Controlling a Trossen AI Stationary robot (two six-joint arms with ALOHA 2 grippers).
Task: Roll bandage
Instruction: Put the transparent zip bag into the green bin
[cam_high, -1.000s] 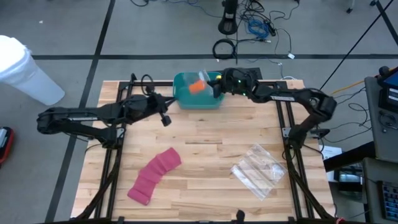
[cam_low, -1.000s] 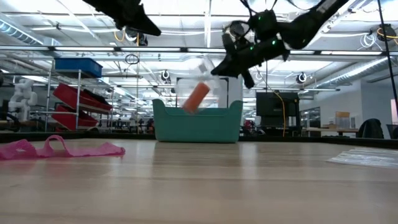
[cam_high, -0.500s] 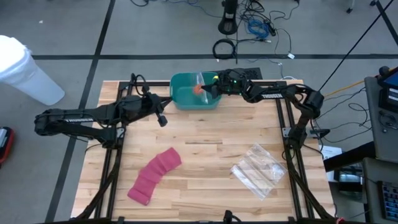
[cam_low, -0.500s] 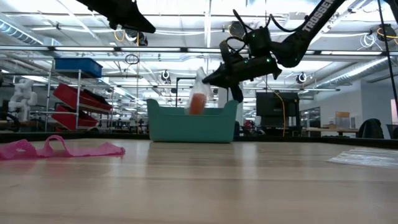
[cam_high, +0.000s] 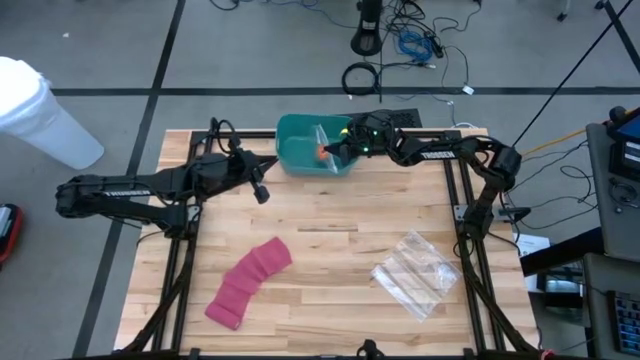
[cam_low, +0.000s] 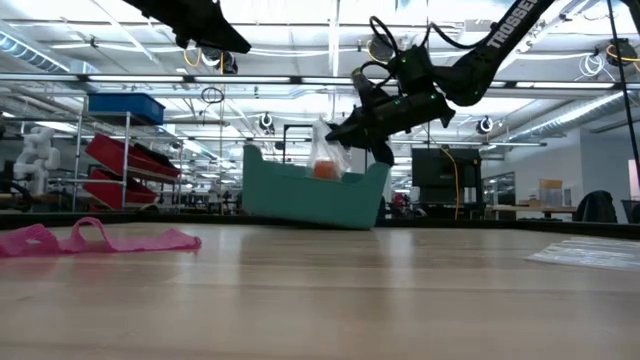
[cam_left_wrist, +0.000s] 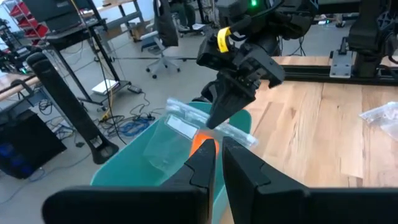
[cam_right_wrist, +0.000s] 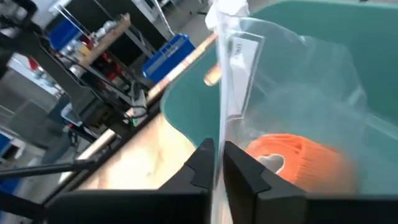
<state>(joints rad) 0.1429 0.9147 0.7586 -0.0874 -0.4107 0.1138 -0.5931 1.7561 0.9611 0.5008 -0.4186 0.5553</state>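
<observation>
Holding: my right gripper (cam_high: 343, 150) is pinching the top edge of a clear bag (cam_low: 325, 150), fingers pressed on the plastic.
Bag contents: an orange bandage roll (cam_right_wrist: 297, 158) is hanging just below my right fingertips, inside the teal bin (cam_high: 300, 160).
Bin: it is tilting, one end lifting off the table (cam_high: 330, 235).
Left gripper (cam_high: 262, 192): I am hovering it pressed together, beside the bin.
Pink bandage (cam_high: 246, 282): it is lying well apart from both grippers.
Empty bag (cam_high: 415, 272): it is lying far from my right gripper.

right arm stretched across top centre of high view, right gripper (cam_high: 343, 150) pinched nearly closed, left arm mid-left, left gripper (cam_high: 262, 184) fingers together
</observation>
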